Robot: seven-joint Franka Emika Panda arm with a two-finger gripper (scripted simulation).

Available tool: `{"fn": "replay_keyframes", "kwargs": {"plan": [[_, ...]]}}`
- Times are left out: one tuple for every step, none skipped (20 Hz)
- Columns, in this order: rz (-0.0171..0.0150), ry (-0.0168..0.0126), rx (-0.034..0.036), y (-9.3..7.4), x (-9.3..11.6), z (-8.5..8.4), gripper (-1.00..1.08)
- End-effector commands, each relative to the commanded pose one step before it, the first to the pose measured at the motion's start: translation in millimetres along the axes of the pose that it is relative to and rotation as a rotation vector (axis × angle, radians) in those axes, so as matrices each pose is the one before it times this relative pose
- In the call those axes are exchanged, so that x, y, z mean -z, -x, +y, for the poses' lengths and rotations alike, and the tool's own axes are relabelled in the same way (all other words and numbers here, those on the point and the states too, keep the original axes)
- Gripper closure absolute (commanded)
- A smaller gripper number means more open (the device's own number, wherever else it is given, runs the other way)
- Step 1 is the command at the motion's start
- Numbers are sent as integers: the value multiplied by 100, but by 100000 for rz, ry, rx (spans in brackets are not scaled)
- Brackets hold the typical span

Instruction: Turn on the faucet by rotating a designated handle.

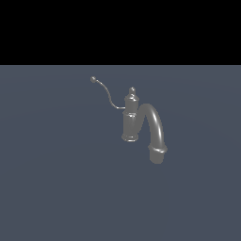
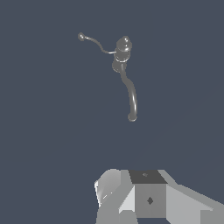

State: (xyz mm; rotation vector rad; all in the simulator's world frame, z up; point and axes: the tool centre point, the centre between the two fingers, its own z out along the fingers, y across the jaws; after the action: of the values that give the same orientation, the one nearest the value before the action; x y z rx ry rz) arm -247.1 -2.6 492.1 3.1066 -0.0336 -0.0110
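A small grey metallic faucet (image 2: 123, 54) stands on the plain dark grey counter (image 2: 48, 131), well apart from the pale grey claw (image 2: 144, 199). Its thin curved wire handle (image 2: 94, 42) ends in a ball tip; the thick arched spout (image 2: 131, 98) curves toward the claw.

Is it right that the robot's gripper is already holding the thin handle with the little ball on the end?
No. The gripper is well away from the handle and touches nothing; the wrist view shows open floor between them. The handle is indeed thin with a ball tip.

Handle (image 1: 107, 93) juts from faucet (image 1: 130, 117) column toward exterior view's left; spout (image 1: 156, 129) arches right.
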Motion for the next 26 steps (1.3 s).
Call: {"fn": "replay_keyframes", "kwargs": {"plan": [[0,0,0,0,0,1,108],[0,-97,-13,-7,-4,-17,108],[-2,-313,-45,-20,-14,-31,108],[-5,-502,-72,-33,-23,-56,108],[-9,-697,-98,-45,-31,-76,108],[-15,-879,-120,-55,-39,-99,108],[-20,-901,-115,-53,-40,-99,108],[-19,-693,-78,-37,-30,-77,108],[-15,-486,-41,-22,-20,-51,108],[-9,-276,-8,-9,-11,-29,108],[-2,-67,18,3,-2,-6,108],[4,138,9,6,6,13,108],[4,120,-68,-15,1,12,108],[0,6,-169,-44,-9,-8,108],[-2,-48,-289,-73,-16,-12,108],[-3,-66,-397,-103,-23,-20,108],[-3,-67,-517,-132,-29,-23,108],[-3,-65,-630,-161,-36,-28,108],[-4,-66,-741,-190,-43,-35,108],[-5,-70,-857,-218,-50,-40,108],[-6,-78,-964,-245,-58,-48,108],[-9,-90,-1073,-271,-67,-57,108],[-11,-103,-1177,-297,-76,-67,108],[-14,-110,-1272,-320,-85,-77,108],[-16,-115,-1387,-346,-96,-87,108],[-19,-119,-1499,-372,-108,-100,108]]}}
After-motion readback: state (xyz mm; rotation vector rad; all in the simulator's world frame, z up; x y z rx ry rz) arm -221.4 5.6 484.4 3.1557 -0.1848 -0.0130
